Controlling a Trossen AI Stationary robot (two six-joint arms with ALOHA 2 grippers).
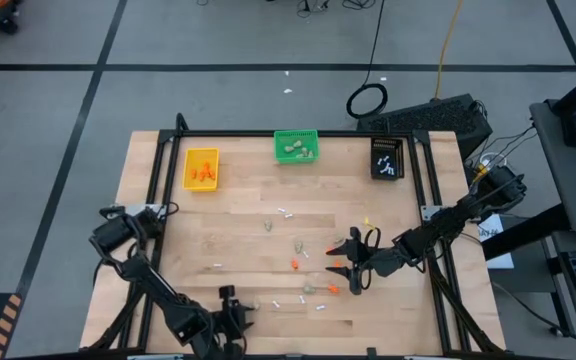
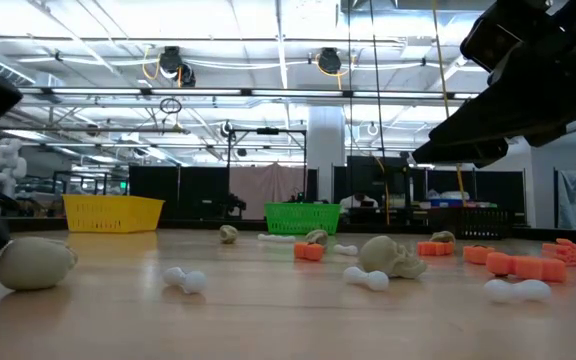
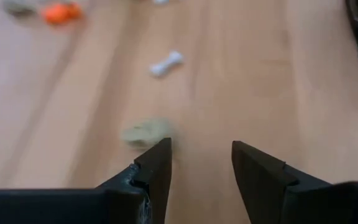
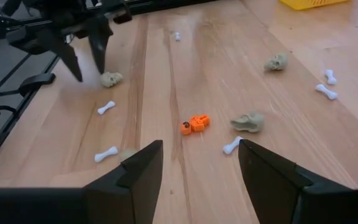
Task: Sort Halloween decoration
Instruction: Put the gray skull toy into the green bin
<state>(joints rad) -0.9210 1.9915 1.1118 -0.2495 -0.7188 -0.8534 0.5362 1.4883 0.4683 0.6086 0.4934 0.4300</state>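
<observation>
The left end effector (image 1: 236, 318), fingers parted, is hovering bottom centre beside a beige skull (image 3: 145, 132); the right end effector (image 1: 351, 265), also parted and empty, is hanging right of centre over orange bits (image 1: 333, 288) on the table (image 1: 238, 230).

Grey floor (image 1: 218, 90) with black lines; ceiling lights (image 2: 268, 30).

Even, bright light falls from ceiling strip lamps (image 2: 268, 45) seen in the low view, leaving the wooden tabletop (image 1: 258, 250) evenly lit with only soft, short shadows under the arms and a faint sheen on the wood. The left wrist view is smeared throughout: a beige lump (image 3: 145, 133), a white stick (image 3: 166, 63) and an orange bit (image 3: 61, 12) are soft-edged, while the left claw (image 3: 201, 165) stays crisp. In the low view the nearest beige lump (image 2: 35, 262) is softly focused.
</observation>
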